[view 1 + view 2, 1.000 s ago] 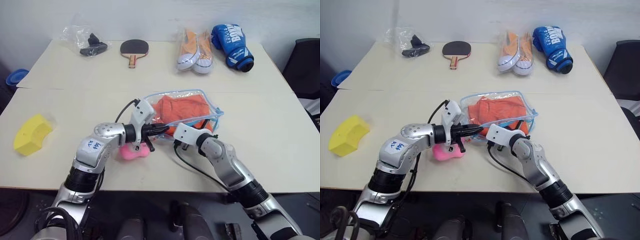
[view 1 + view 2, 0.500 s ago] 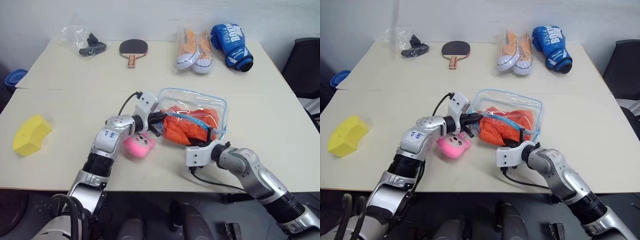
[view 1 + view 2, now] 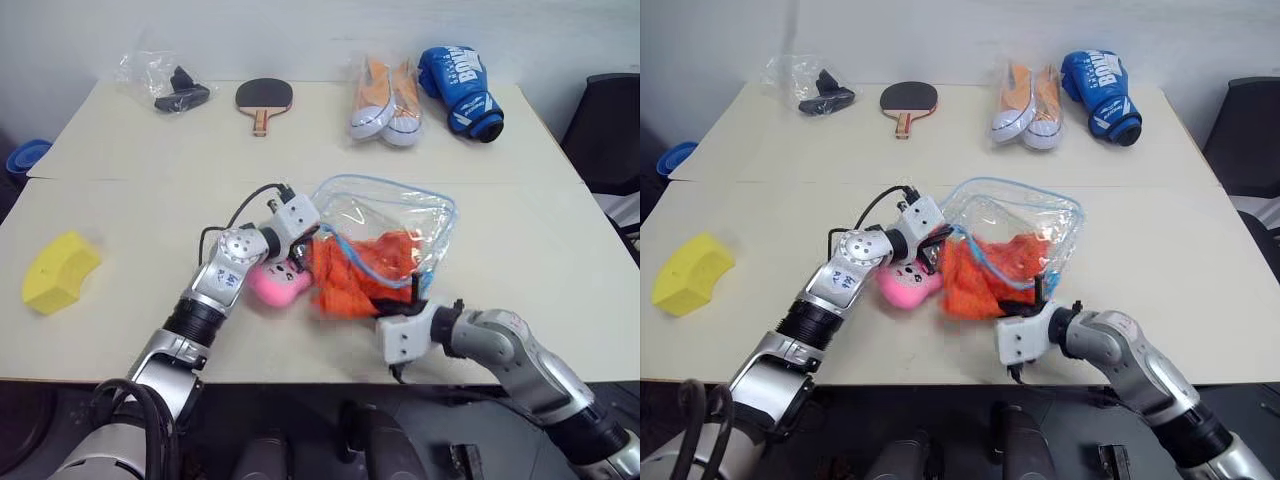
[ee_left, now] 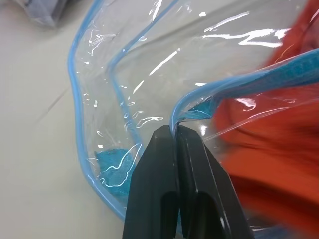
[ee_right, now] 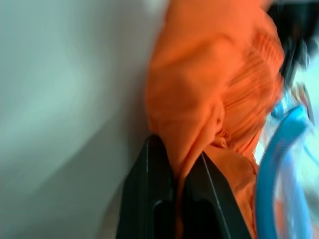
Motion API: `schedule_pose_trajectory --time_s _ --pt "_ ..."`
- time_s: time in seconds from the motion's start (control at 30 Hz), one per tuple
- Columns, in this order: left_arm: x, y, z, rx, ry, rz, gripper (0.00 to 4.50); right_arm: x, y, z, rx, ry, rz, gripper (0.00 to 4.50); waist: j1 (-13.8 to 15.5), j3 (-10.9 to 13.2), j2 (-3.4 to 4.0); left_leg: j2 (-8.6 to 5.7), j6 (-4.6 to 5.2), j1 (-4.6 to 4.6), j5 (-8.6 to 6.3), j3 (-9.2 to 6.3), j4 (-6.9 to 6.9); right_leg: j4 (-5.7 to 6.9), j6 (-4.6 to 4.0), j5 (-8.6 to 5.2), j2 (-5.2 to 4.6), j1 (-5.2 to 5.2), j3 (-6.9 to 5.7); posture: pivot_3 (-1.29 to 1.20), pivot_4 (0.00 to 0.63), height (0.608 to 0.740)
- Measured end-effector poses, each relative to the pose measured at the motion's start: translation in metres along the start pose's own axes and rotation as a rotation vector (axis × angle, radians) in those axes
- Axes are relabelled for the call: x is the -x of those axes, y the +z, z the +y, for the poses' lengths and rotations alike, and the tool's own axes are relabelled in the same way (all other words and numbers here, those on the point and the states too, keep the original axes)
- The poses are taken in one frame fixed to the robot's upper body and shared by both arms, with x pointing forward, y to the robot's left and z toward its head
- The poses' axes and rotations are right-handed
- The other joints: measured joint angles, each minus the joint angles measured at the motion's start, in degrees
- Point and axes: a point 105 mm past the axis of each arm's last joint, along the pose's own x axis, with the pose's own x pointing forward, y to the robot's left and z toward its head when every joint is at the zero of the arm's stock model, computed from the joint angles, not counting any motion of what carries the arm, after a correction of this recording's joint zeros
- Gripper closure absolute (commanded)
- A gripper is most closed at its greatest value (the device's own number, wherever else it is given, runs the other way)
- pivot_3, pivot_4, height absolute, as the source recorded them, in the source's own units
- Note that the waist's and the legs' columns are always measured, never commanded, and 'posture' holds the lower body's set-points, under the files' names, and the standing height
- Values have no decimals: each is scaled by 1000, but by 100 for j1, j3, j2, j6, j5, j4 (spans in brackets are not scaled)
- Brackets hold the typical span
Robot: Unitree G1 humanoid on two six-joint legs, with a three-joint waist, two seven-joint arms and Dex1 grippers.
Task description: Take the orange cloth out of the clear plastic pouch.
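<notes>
Extraction underway, roughly halfway by the look of it. The clear plastic pouch (image 3: pixel 395 225) sits near the middle of the counter (image 3: pixel 120 200), its blue-edged mouth turned toward the robot. The left tool (image 4: pixel 175 130) is clamped shut on the pouch's blue rim at the opening, pinning that edge; the wrist view shows the edging pinched between the two black fingers. The right tool (image 5: pixel 180 172) is closed on a fold of the orange cloth (image 3: pixel 355 280), fabric bunched between its fingers.

Where the cloth is: a large bunch already hangs out of the pouch mouth onto the counter on the robot's side of the pouch, just beside the pink plush heart charm (image 3: pixel 277 285). The far part of the cloth is still inside the pouch, under the clear wall and the blue rim strip. The far half of the pouch looks empty and puffed up.

Done: pouch opened and held, cloth gripped, part of it pulled clear. Left: drag the remaining cloth past the rim until none stays inside, while the left tool anchors the pouch. Risk, as a judgement: the pouch could slide along with the cloth if the rim grip slips.
</notes>
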Motion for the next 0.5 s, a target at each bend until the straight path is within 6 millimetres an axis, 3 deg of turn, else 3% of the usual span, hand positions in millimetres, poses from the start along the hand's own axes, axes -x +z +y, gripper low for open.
schedule_pose_trajectory --time_s 0.23,0.43,0.5 --pt "4 -10 15 -79 21 15 4500 36 -8 20 67 135 -9 4493 -3 3 -6 0 2 -5 -1 19 -14 4 0 0 1 1 8 0 150 740" --pt "34 -26 43 -202 16 75 4500 68 -38 10 63 86 88 4493 -6 4 -6 3 1 7 0 26 -18 15 -1 0 1 -3 12 0 150 740" --pt "57 -42 65 -225 59 148 4500 83 -55 14 31 94 149 4493 -14 5 -8 4 1 26 0 28 -22 17 -1 0 2 -3 13 0 150 740"
